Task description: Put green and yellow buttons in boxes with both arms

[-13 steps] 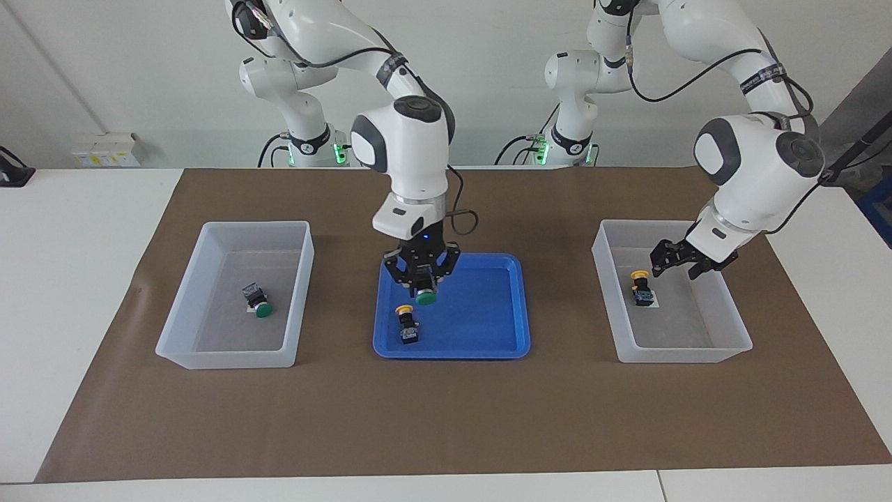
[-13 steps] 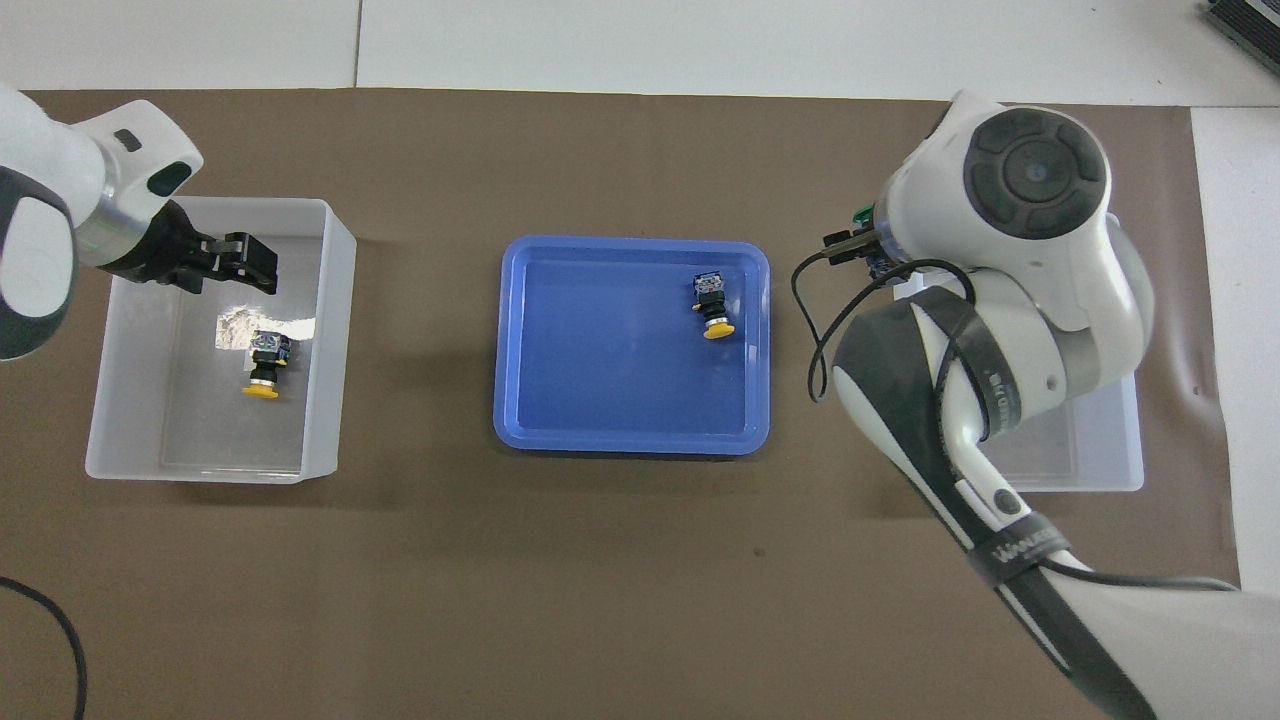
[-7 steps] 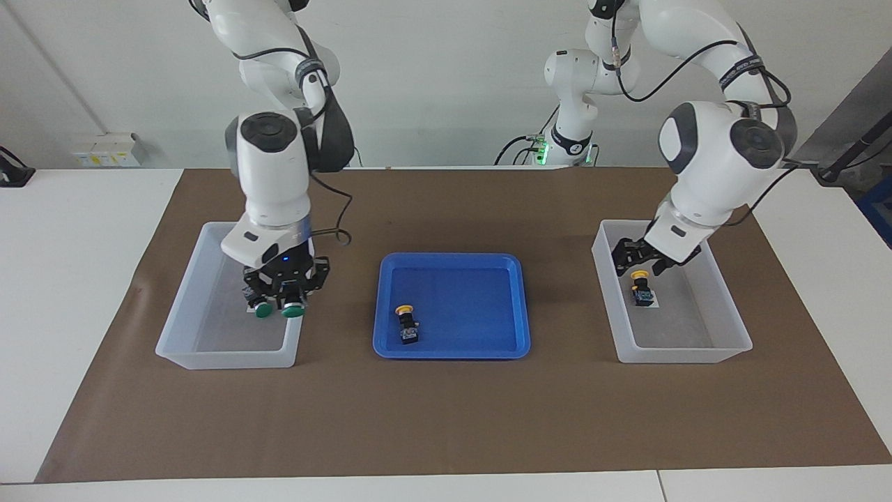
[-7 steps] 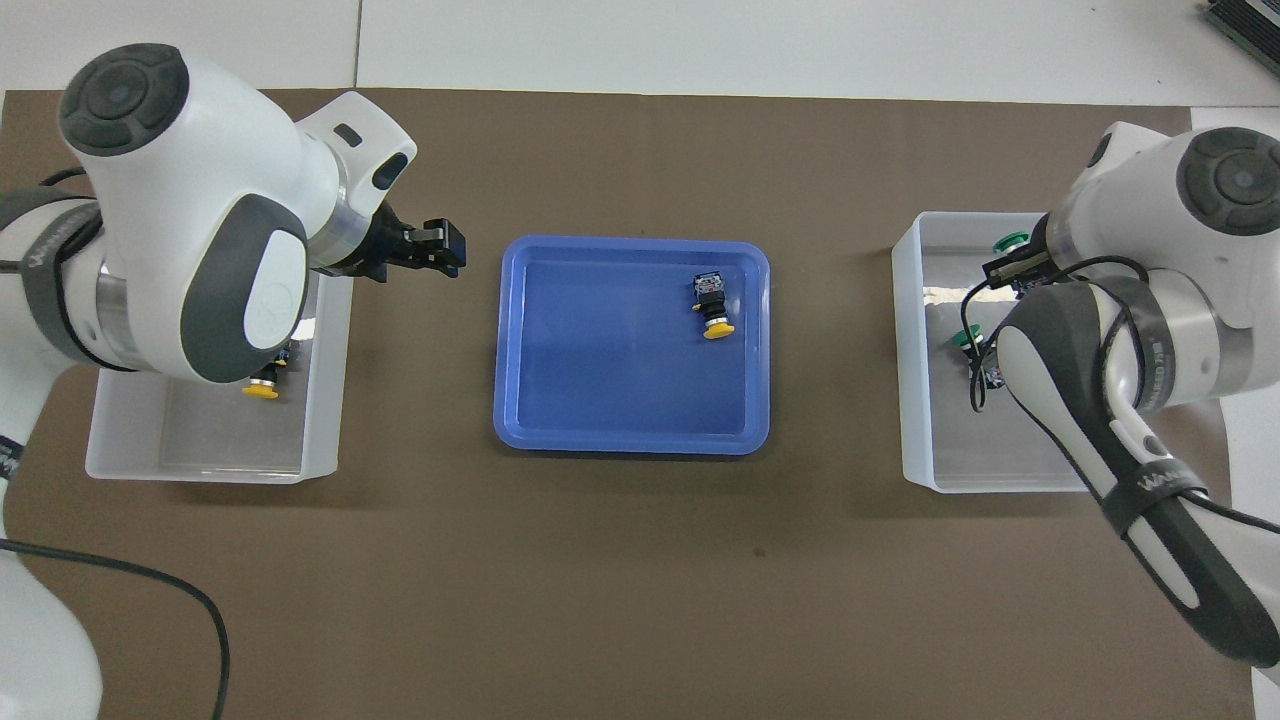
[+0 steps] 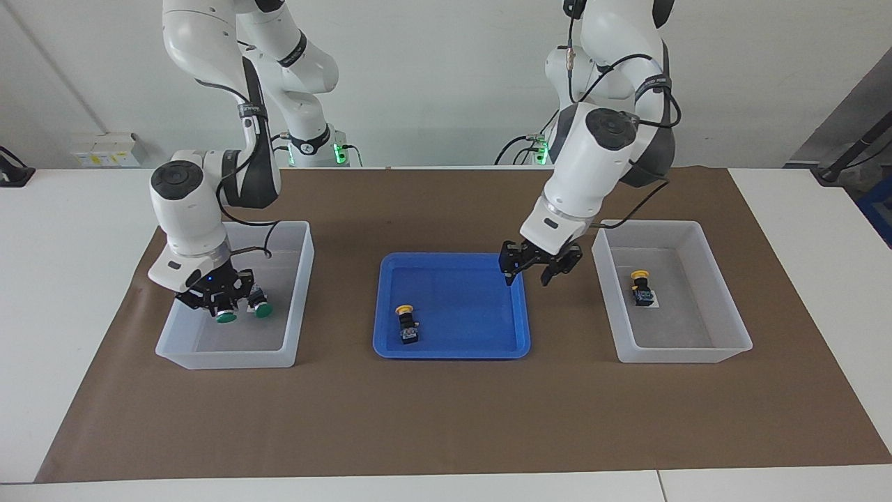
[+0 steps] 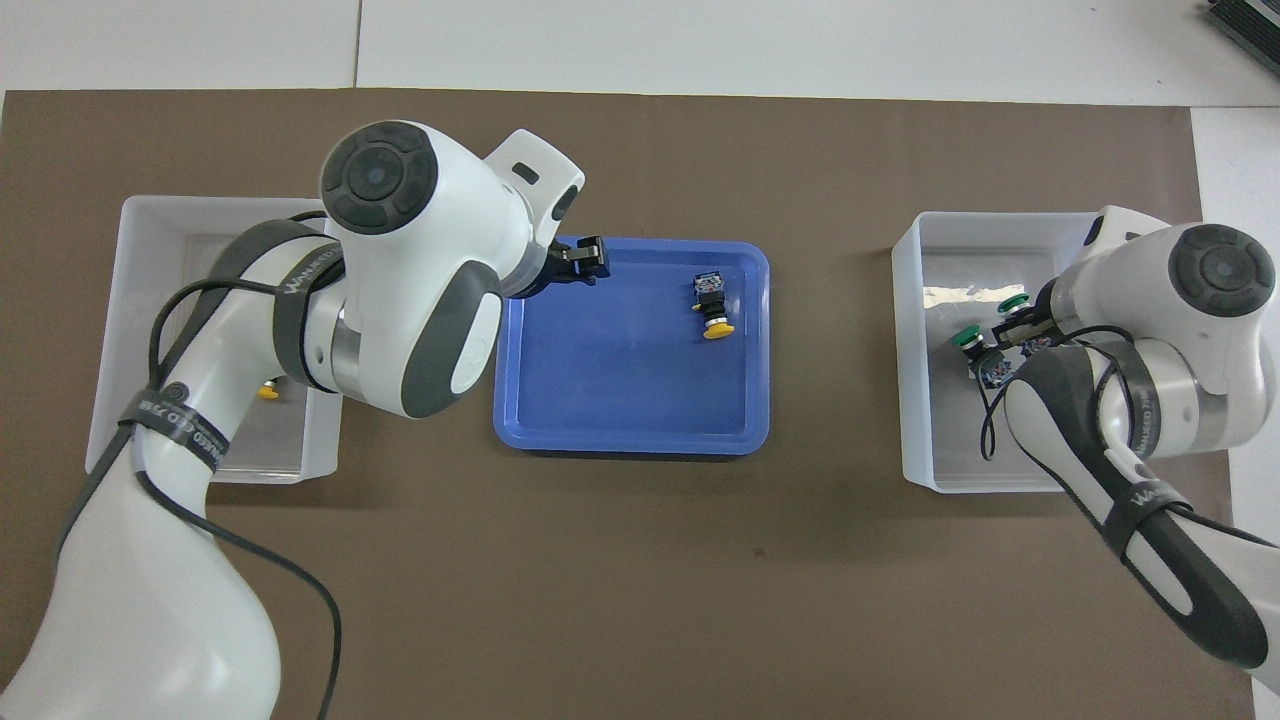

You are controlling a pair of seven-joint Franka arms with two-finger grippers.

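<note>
The right gripper (image 5: 221,309), clamped on a green button (image 5: 225,317), hangs inside the box (image 5: 300,279) at the right arm's end beside another green button (image 5: 261,307), while the left gripper (image 5: 540,265), jaws spread and empty, hovers over the blue tray's (image 5: 488,348) edge, a yellow button (image 5: 405,322) lying in that tray and another yellow button (image 5: 641,286) in the box (image 5: 697,352) at the left arm's end.

Right gripper (image 5: 224,309) lowered, fingers clamped together; left gripper (image 5: 541,266) raised, wrist tilted, fingers parted.
</note>
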